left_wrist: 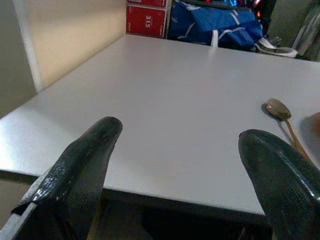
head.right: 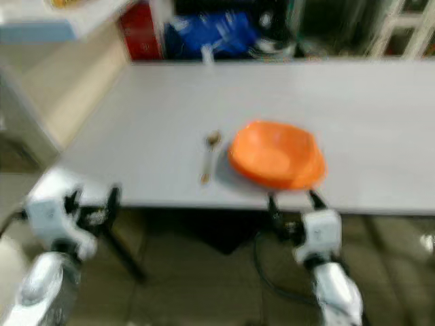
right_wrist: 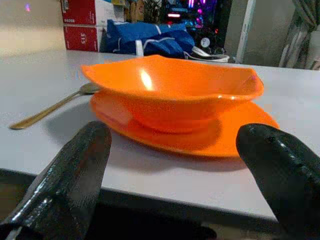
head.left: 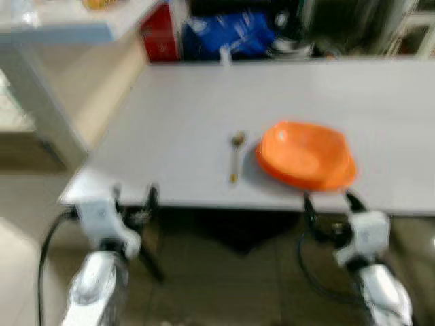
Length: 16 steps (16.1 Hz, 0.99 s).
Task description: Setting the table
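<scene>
Left gripper (head.left: 133, 202) at table (head.left: 190, 115) near edge, fingers spread, empty; right gripper (head.left: 332, 206) likewise released, just before orange bowl (right_wrist: 172, 87) sitting on orange plate (right_wrist: 240, 135); spoon (head.left: 235, 157) beside plate; blue bag (head.left: 228, 34) beyond.

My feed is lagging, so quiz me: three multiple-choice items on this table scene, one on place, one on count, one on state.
1. Where does the slim gold metal spoon lie?
A. inside the bowl
B. on the table, to the robot's left of the orange dishes
C. on the floor

2. How many orange dishes are stacked?
A. one
B. two
C. four

3. What state is the right hand in?
A. open, holding nothing
B. shut on the spoon
C. shut on the bowl

Answers:
1 B, it rests on the grey table beside them.
2 B, a wavy-rimmed orange plastic bowl sits on a flat orange plate.
3 A, its fingers stand apart before the table edge.
</scene>
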{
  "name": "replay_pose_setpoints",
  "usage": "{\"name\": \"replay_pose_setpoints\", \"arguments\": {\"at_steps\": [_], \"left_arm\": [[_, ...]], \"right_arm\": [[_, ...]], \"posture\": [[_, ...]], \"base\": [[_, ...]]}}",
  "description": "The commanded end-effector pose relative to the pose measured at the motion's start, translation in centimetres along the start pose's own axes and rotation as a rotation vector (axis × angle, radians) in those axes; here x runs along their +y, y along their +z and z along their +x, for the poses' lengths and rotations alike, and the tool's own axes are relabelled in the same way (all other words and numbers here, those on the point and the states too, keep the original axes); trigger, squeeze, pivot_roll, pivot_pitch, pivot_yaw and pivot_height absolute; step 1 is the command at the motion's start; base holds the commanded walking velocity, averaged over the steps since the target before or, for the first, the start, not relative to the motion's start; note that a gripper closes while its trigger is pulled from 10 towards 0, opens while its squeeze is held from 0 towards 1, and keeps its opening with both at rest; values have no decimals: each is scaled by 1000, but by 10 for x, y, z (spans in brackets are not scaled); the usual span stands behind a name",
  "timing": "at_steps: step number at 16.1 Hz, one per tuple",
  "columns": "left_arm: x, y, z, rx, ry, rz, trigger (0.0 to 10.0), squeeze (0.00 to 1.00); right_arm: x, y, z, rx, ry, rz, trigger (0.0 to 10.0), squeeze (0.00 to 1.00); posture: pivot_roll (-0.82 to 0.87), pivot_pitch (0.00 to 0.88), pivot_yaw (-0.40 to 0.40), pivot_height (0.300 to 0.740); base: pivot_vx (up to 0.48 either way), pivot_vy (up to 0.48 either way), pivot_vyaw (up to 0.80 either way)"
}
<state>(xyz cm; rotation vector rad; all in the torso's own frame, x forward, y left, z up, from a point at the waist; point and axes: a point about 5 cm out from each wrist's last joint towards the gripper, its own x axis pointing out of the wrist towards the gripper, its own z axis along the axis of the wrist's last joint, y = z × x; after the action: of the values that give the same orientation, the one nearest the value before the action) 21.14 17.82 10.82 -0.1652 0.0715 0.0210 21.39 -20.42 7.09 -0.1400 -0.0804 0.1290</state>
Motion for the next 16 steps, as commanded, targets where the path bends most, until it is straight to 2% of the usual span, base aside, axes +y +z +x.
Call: {"name": "replay_pose_setpoints", "arguments": {"at_steps": [1,6,11,12,16], "left_arm": [[7,3,3,-2,12,21,10000,0],[10,5,12,-9,18,14,10000,0],[13,5,14,-3,32,3,10000,0],[14,4,15,7,42,-20,10000,0],[15,5,21,8,42,-6,10000,0]], "right_arm": [[4,4,2,-26,10,16,10000,0],[6,3,3,-24,12,22,10000,0],[7,3,4,-22,17,23,10000,0],[7,3,5,-22,19,23,10000,0],[8,2,6,-22,25,29,10000,0]], "posture": [[-206,0,84,740],[-206,0,89,740],[-199,0,89,740],[-195,0,89,740],[-191,0,91,740]], "base": [[0,461,0],[0,475,0],[0,480,0],[0,480,0],[0,480,0]]}}
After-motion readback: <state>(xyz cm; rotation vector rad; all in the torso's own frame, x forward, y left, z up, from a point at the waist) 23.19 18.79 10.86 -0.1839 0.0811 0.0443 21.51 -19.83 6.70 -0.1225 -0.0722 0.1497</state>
